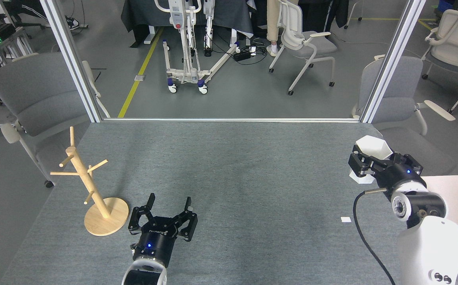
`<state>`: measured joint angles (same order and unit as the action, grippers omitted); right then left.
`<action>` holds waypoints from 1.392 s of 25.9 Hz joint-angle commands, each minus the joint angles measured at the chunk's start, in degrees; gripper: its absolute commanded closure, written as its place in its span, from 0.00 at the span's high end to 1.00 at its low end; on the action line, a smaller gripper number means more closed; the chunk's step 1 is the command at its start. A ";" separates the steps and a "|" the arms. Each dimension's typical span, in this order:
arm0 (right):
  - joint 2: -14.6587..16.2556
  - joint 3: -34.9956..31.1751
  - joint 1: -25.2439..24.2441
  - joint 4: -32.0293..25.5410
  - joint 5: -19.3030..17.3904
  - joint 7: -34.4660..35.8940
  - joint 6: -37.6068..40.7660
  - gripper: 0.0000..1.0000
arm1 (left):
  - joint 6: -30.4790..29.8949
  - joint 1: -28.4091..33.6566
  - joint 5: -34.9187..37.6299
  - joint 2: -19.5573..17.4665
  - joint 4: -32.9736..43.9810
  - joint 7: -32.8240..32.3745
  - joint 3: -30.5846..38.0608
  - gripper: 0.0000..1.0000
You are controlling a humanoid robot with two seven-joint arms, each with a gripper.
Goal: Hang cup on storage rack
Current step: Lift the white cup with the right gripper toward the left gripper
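A white faceted cup (373,148) with a hexagonal rim hangs above the table's right edge, rim up, held in my right gripper (373,163), which is shut on its body. Its handle is hidden. The storage rack (91,186), a light wooden mug tree with thin pegs on a round disc base, stands at the front left of the table. My left gripper (168,202) is open with nothing between its fingers, well above the table just right of the rack's base.
A grey felt-covered table (229,166) fills the view. A small white tag (346,219) lies on it at the front right. A white side desk with a mouse and a keyboard corner sits at the far right. Chairs and metal frame posts stand beyond the table.
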<state>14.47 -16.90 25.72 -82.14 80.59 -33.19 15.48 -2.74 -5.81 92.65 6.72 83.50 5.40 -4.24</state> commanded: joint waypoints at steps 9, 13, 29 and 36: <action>-4.97 20.06 2.76 -14.63 -0.26 -10.49 -26.38 0.00 | -3.94 -0.25 10.62 -0.13 1.23 -1.53 -15.71 0.99; -4.45 29.65 5.92 -14.98 0.44 -16.29 -40.09 0.00 | -5.78 -3.95 11.85 0.49 0.70 -6.01 -17.73 0.99; -5.33 40.72 5.66 -15.07 3.17 -17.78 -48.88 0.00 | -10.18 -15.72 7.02 1.37 -4.40 -19.37 -20.37 0.99; -7.26 44.68 3.02 -14.37 3.17 -17.78 -48.88 0.00 | -10.79 -17.92 3.59 1.54 -5.54 -22.01 -20.54 0.99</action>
<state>7.75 26.17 29.64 -96.76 83.74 -51.08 -33.42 -13.25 -22.99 98.01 8.21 78.17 -15.96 -24.59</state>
